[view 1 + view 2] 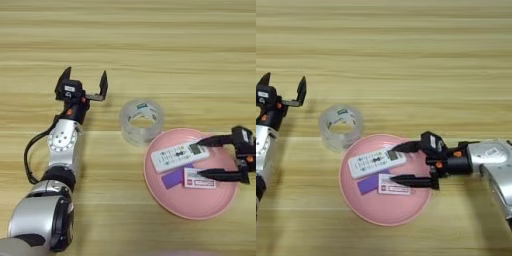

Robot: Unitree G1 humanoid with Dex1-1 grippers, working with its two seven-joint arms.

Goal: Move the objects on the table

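A large pink plate lies at the near right of the table. In it rest a white remote, a purple card and a small white-and-red box. My right gripper reaches in over the plate from the right, open. Its upper finger is by the remote's right end and its lower finger runs along the box's far edge. A clear tape roll stands just left of the plate's far rim. My left gripper is open, left of the tape roll and holding nothing.
My left arm runs from the near left corner up to its gripper, with a black cable looping beside it. My right forearm comes in from the right edge. Bare wood fills the far half of the table.
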